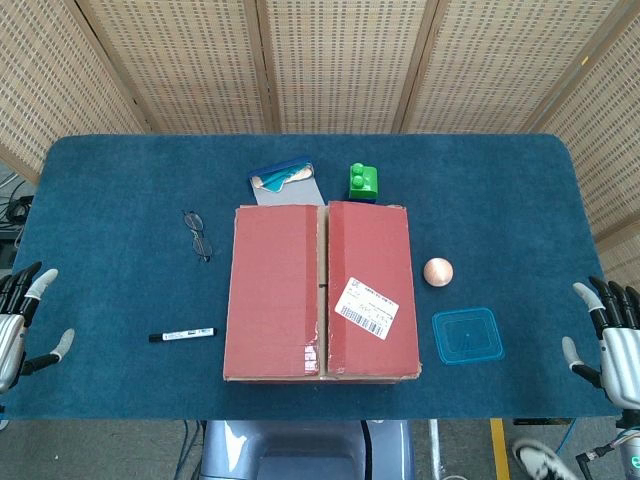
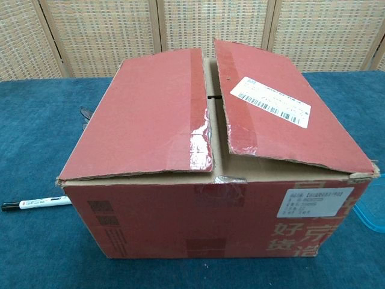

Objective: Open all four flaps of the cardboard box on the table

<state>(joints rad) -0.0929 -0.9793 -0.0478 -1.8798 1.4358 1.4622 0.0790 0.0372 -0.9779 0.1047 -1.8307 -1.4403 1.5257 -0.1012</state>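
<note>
A red cardboard box (image 1: pixel 320 292) stands in the middle of the blue table, close to the near edge. Its two top flaps lie down and meet along a centre seam; the right flap carries a white label (image 1: pixel 366 308). In the chest view the box (image 2: pixel 210 205) fills the frame, and both flaps (image 2: pixel 150 114) sit slightly raised with a narrow gap between them. My left hand (image 1: pixel 20 322) hovers at the table's left edge, fingers spread, holding nothing. My right hand (image 1: pixel 610 335) is at the right edge, also spread and empty. Both are far from the box.
Left of the box lie glasses (image 1: pixel 198 235) and a marker (image 1: pixel 182 334). Behind it are a blue pouch (image 1: pixel 283 176) and a green block (image 1: pixel 364 182). To its right sit a pinkish ball (image 1: pixel 438 271) and a blue lid (image 1: pixel 467 334).
</note>
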